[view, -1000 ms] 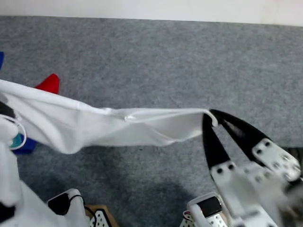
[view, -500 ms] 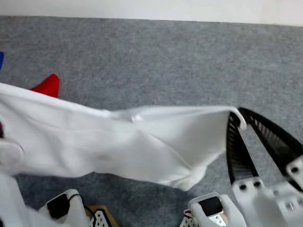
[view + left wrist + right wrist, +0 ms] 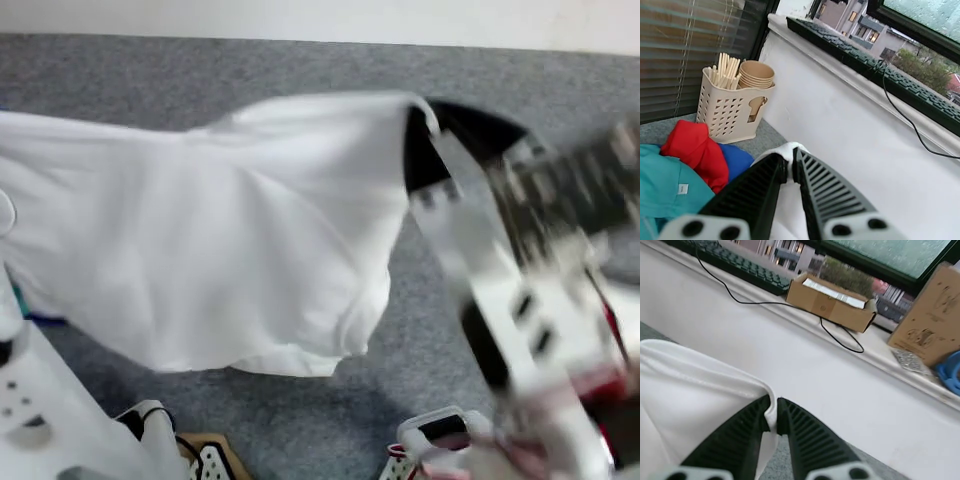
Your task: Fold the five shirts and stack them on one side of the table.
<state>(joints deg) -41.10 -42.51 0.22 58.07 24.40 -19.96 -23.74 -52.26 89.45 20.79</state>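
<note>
High view: one white shirt (image 3: 230, 230) spread above the table (image 3: 300, 65).

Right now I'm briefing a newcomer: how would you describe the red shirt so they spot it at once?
Find the cream perforated basket of cups by the white wall. Bunched at its foot lies the red shirt, the only red cloth, between a teal shirt and a blue shirt.
</note>
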